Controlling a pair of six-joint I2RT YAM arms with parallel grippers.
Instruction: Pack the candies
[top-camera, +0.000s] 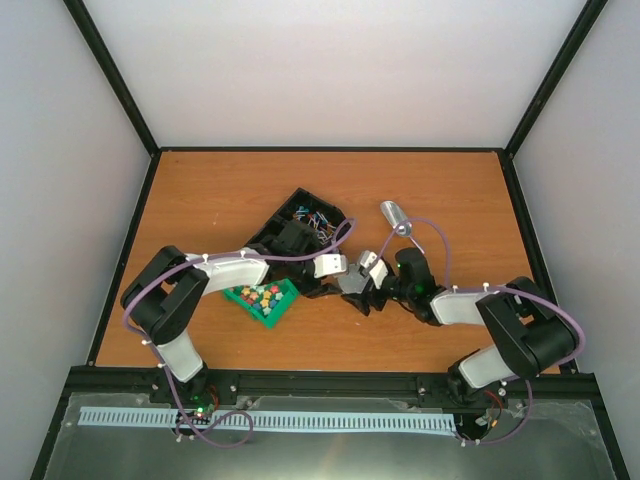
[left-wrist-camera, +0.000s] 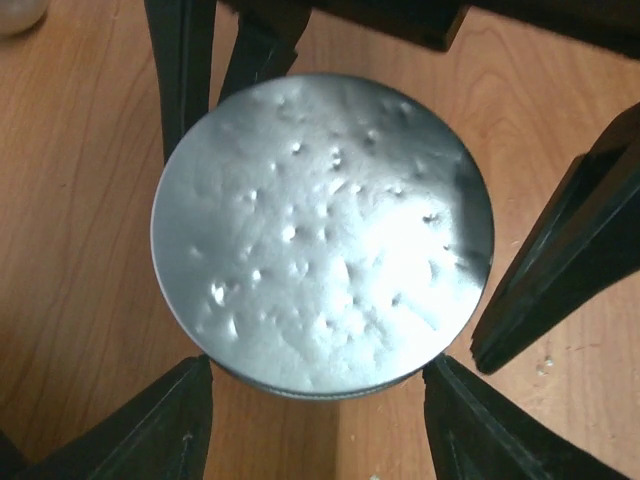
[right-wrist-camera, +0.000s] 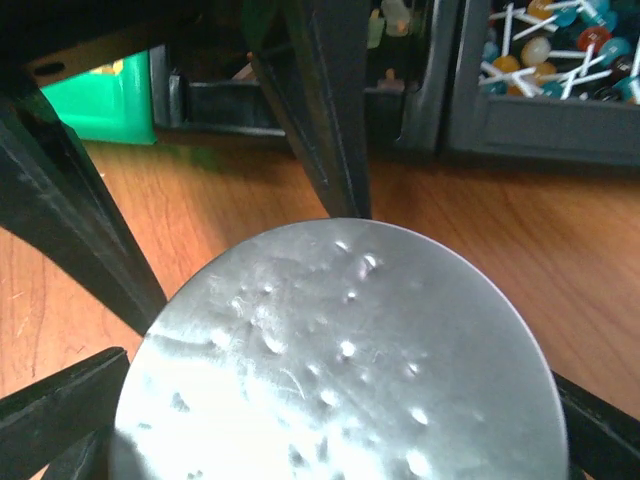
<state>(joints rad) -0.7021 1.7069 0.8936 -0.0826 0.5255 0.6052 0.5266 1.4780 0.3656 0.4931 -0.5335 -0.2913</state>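
A round silver lid-like disc (left-wrist-camera: 320, 230) with a dimpled face sits just above the table between both grippers; it also shows in the right wrist view (right-wrist-camera: 340, 360) and, small, in the top view (top-camera: 354, 282). My right gripper (right-wrist-camera: 330, 440) spans the disc across its width, fingers (right-wrist-camera: 60, 410) against its rim. My left gripper (left-wrist-camera: 318, 385) is about half open, its fingertips (left-wrist-camera: 190, 400) at the disc's near rim. The candies (right-wrist-camera: 560, 45), tiny and mixed teal, orange, red and white, lie in a black box (top-camera: 295, 225). A metal scoop (top-camera: 393, 214) lies behind the right gripper (top-camera: 375, 290).
A green tray (top-camera: 262, 298) of small coloured pieces sits under the left forearm, left of the disc; its corner shows in the right wrist view (right-wrist-camera: 100, 95). The black box stands just behind the left gripper (top-camera: 335, 283). Cables loop over both arms.
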